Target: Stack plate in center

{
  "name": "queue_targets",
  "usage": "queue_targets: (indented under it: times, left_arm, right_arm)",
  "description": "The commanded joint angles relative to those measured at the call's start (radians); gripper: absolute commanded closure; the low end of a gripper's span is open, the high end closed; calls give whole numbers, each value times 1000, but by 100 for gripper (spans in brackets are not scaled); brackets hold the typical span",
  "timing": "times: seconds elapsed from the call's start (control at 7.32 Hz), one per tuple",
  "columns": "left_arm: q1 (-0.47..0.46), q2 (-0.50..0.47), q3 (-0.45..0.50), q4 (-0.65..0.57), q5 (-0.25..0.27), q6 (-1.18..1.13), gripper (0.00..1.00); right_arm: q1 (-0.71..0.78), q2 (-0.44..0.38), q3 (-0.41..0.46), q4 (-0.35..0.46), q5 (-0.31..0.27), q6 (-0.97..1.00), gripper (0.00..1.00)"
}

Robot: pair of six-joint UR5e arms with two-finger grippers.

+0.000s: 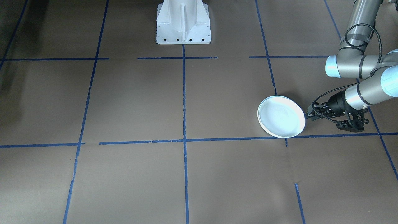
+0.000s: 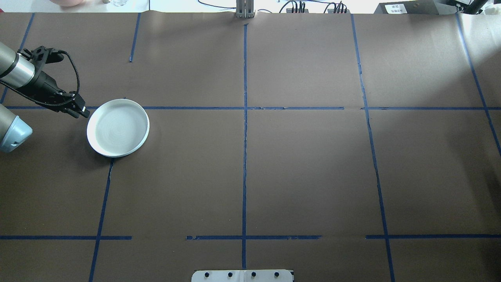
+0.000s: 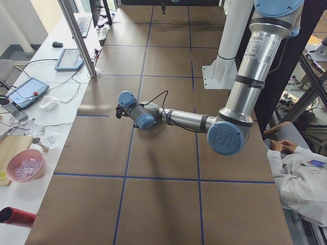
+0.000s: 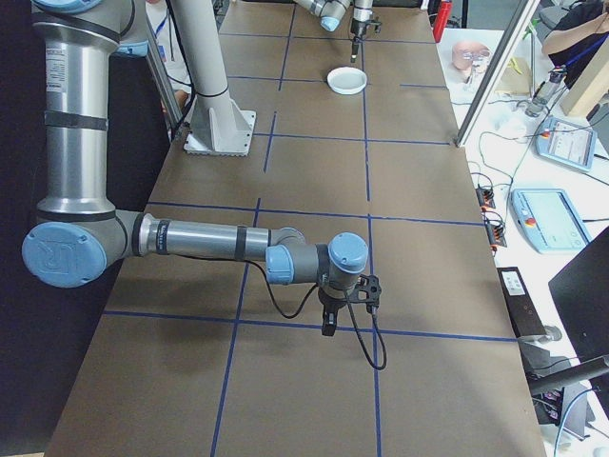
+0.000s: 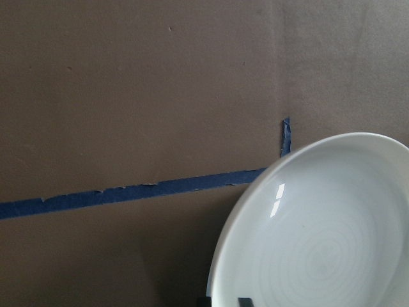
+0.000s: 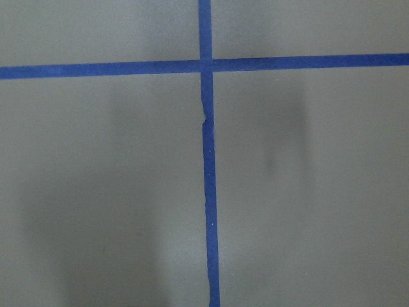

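One white plate rests on the brown table, in my left half, beside a crossing of blue tape lines. My left gripper comes in low from the outer side and meets the plate's rim. The left wrist view has the plate filling the lower right, with two dark fingertips close together, one on each side of the rim at the bottom edge, shut on it. My right gripper hangs over bare table far from the plate; I cannot tell if it is open.
Blue tape lines divide the table into squares. The white robot base stands at the middle of my edge. A side bench with a pink bowl and tablets runs along the far edge. A seated person is by the base.
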Motion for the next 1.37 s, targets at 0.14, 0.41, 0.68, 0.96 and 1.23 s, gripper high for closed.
queue_targets:
  times: [0.14, 0.41, 0.68, 0.96, 1.23]
  left_arm:
    - [-24, 16, -11, 3, 3, 22, 13]
    - [-130, 69, -7, 18, 15, 163, 0]
    - [-241, 96, 7, 210, 47, 383, 0]
    - [-407, 94, 77, 365, 82, 620, 0]
    - [-545, 93, 76, 557, 98, 775, 0]
  right_arm:
    - [1, 0, 0, 0, 0, 0, 0]
    - [1, 0, 0, 0, 0, 0, 0]
    - [0, 0, 0, 0, 0, 0, 0]
    - [1, 0, 0, 0, 0, 0, 0]
    - [0, 0, 0, 0, 0, 0, 0]
